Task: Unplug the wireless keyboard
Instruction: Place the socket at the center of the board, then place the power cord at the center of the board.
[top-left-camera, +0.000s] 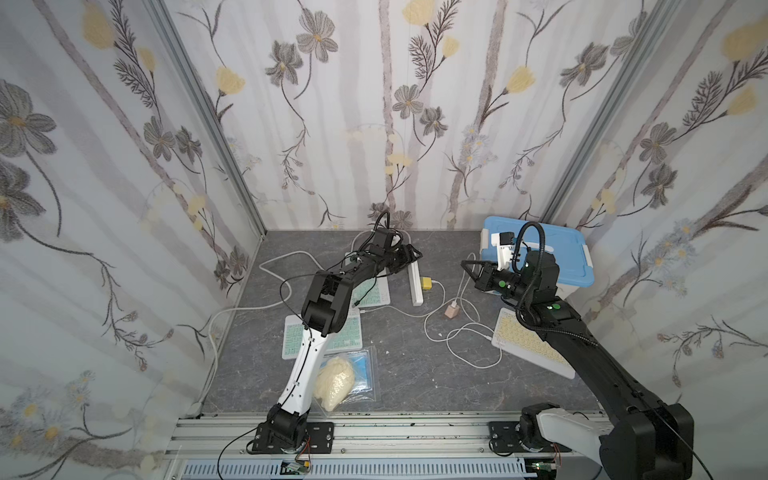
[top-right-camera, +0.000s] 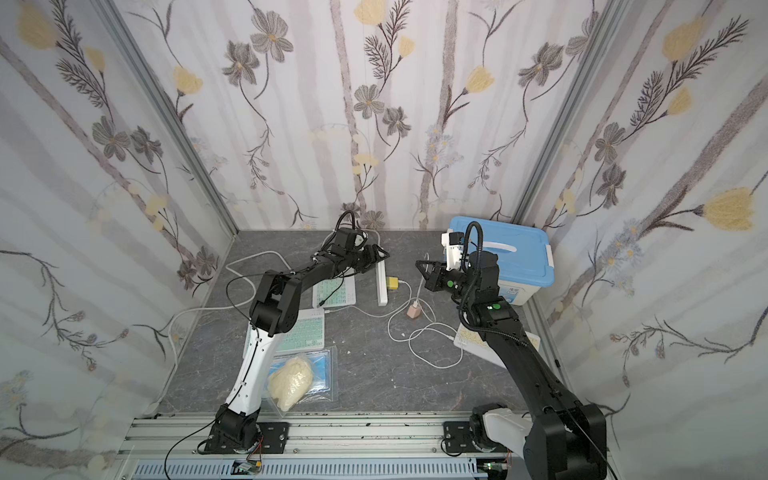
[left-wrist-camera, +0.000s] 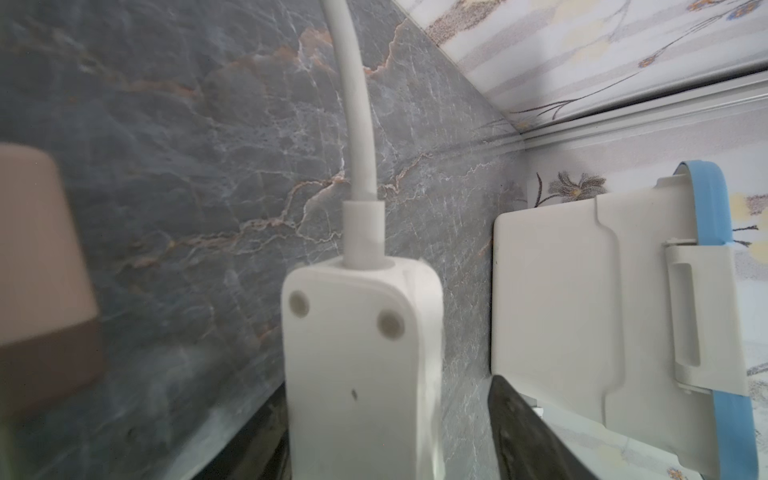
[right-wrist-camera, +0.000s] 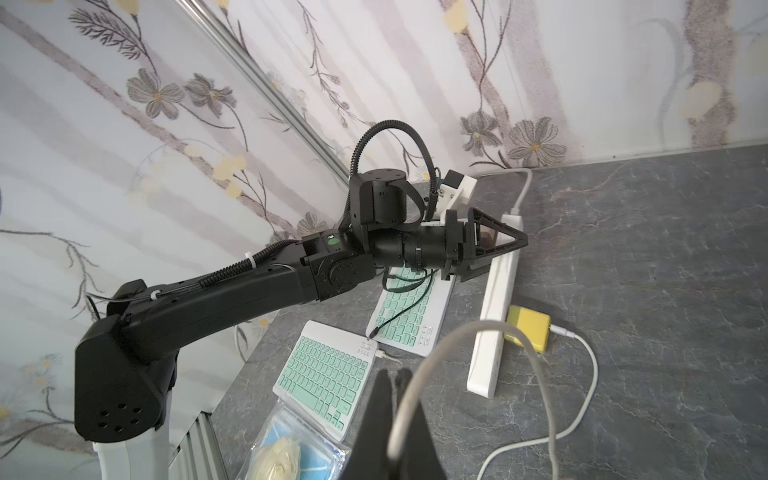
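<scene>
Two mint-green keyboards (right-wrist-camera: 328, 374) (right-wrist-camera: 409, 316) lie on the left and a yellow keyboard (top-left-camera: 519, 343) on the right under my right arm. A white cable (right-wrist-camera: 536, 365) loops up from the table. My right gripper (right-wrist-camera: 394, 376) is shut on it, above the table in both top views (top-left-camera: 464, 264). A white power strip (top-left-camera: 415, 286) lies at mid-back with a yellow charger (right-wrist-camera: 528, 328) plugged into its side. My left gripper (left-wrist-camera: 386, 415) is open at the strip's far end, one finger (left-wrist-camera: 511, 415) standing clear of its side. A plug (right-wrist-camera: 382, 354) sits at the nearer green keyboard's edge.
A pink charger (top-left-camera: 452, 311) lies loose on the table among white cable loops. A blue-lidded white box (top-left-camera: 569, 253) stands at the back right. A clear bag of masks (top-left-camera: 357, 374) lies at the front left. The strip's thick cord (left-wrist-camera: 357, 124) runs to the back wall.
</scene>
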